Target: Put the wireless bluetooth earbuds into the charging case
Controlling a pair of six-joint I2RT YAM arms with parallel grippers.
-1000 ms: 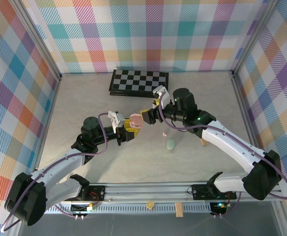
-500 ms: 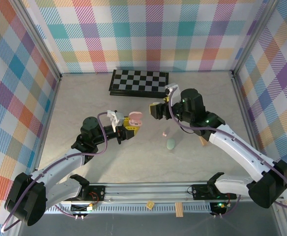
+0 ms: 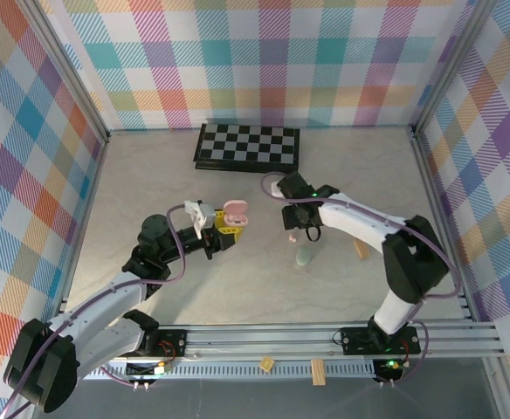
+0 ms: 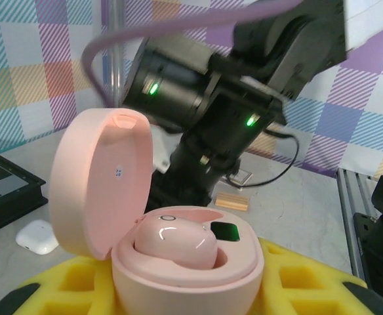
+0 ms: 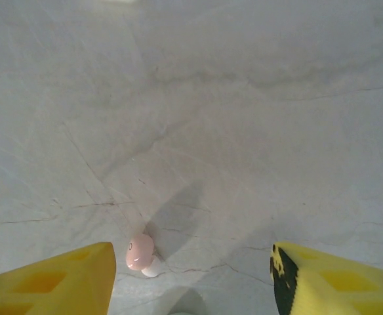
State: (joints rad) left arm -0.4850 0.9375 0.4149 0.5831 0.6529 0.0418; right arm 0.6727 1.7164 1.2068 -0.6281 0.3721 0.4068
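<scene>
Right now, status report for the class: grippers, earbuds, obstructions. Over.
Left gripper shut on open pink pebble-shaped case, seated pink earbud inside. Right gripper open over loose pink earbud on table. Pale green item nearby.

A pink pebble-shaped plastic charging case [image 4: 178, 275] sits clamped in the left gripper [image 4: 188, 302], flanked by its yellow ridged pads [image 4: 303, 289]. The round lid [image 4: 103, 184] stands open, tilted to the left. One glossy pink plastic earbud [image 4: 175, 243] lies seated inside, beside a small dark green patch [image 4: 225, 231]. Behind the case looms a black robot arm [image 4: 204, 98] with two green lights. A small white rounded object [image 4: 36, 236] rests on the grey table [image 4: 296, 210], near a black-and-white chessboard [image 4: 4, 190]; a small wooden block [image 4: 232, 201] lies further back.
</scene>
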